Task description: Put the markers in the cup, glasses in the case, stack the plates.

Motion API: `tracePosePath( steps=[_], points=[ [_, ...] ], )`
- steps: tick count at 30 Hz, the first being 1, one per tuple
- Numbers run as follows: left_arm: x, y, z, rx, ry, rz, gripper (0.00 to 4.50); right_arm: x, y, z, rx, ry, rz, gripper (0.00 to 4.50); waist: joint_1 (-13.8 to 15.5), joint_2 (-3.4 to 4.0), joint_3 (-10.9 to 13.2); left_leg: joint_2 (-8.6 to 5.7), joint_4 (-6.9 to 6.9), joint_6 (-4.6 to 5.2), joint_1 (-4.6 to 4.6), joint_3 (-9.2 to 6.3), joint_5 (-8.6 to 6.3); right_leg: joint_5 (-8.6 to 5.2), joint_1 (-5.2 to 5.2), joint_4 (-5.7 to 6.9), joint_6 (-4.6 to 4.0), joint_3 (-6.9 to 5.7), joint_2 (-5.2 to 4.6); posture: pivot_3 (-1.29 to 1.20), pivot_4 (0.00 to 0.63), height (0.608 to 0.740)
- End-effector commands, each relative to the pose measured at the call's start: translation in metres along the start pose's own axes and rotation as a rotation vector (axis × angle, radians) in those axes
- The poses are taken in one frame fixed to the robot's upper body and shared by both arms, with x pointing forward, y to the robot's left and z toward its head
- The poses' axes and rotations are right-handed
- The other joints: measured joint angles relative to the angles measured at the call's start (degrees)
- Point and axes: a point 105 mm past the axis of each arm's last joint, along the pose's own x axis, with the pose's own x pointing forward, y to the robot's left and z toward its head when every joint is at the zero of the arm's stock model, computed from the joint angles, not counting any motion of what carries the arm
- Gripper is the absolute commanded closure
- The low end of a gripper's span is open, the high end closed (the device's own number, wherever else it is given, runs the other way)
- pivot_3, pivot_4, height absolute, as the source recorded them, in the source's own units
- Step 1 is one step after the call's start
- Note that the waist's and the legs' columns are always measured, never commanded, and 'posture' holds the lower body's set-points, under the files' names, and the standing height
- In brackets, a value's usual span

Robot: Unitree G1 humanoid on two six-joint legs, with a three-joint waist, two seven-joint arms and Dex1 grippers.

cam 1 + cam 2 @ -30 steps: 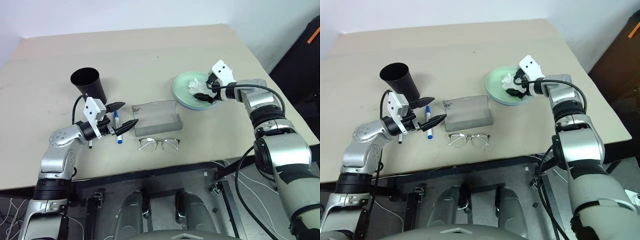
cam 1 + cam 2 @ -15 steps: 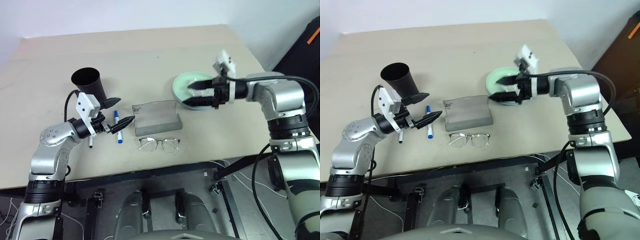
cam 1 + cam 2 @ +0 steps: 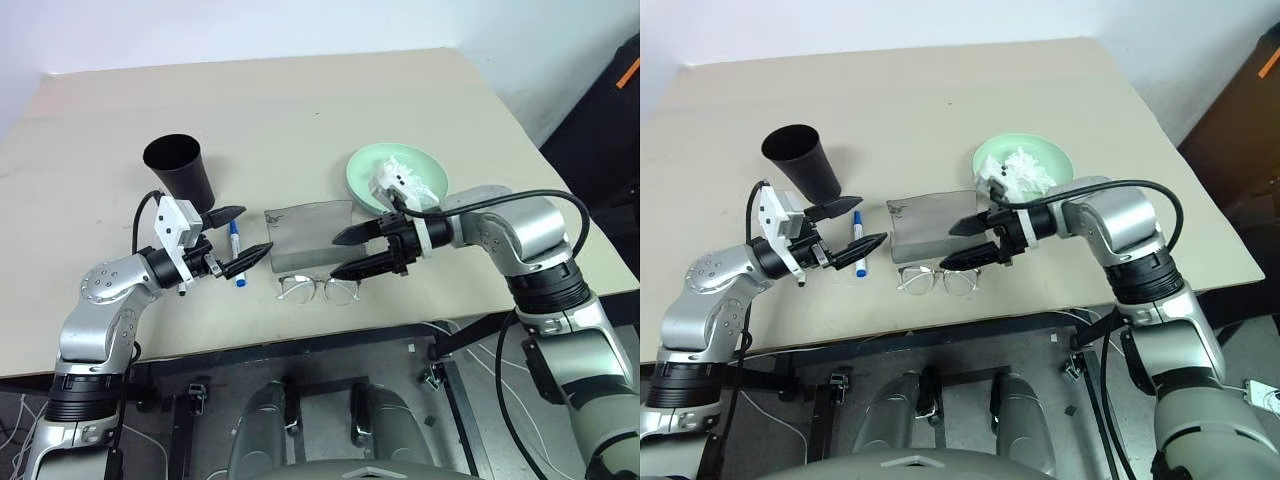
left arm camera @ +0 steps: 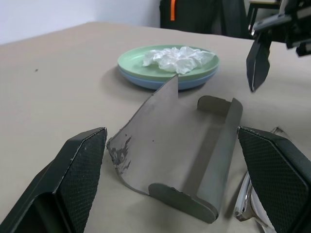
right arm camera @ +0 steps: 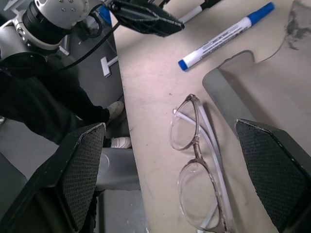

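Thin pale-framed glasses with clear rounded lenses [image 5: 197, 174] lie on the beige tabletop [image 5: 150, 87], right beside the edge of the grey frosted open case [image 5: 252, 97]. A white marker with blue cap and blue tip [image 5: 224, 35] lies near the case's corner. Past it hovers the left gripper [image 5: 146, 17], black fingers apart.

No legible text, labels or numbers.
Faint print runs along the barrel of the blue-capped marker [image 5: 226, 35], too small to make out.
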Motion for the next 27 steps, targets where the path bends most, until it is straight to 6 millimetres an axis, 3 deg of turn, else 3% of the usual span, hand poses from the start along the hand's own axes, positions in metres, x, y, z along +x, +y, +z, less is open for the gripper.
tracePosePath(
  steps=[1, 18, 27],
  points=[
    [0.0, -0.001, 0.016, 0.036, -0.044, -0.02, 0.0, -0.001, 0.006, 0.004, -0.046, -0.004, 0.0, 0.01, 0.0, -0.01, 0.0, 0.0, 0.0, 0.0, 0.0, 0.0, 0.0, 0.0, 0.01, 0.0, 0.0, 0.0, 0.0, 0.0, 0.15, 0.715],
    [0.011, -0.008, 0.016, 0.031, -0.048, -0.072, 0.0, 0.002, -0.005, -0.008, -0.016, 0.087, -0.053, 0.01, -0.1, -0.01, 0.0, 0.0, 0.0, 0.01, 0.01, 0.0, 0.0, 0.01, -0.01, -0.02, 0.01, 0.0, 0.0, 0.0, 0.15, 0.715],
    [0.01, -0.007, 0.005, 0.038, -0.02, -0.113, 0.0, 0.011, -0.01, -0.01, -0.026, 0.163, -0.044, 0.01, -0.1, -0.01, 0.0, 0.0, -0.01, 0.01, 0.01, 0.0, 0.0, 0.02, -0.04, -0.02, 0.01, 0.0, 0.01, 0.0, 0.15, 0.715]
  ],
)
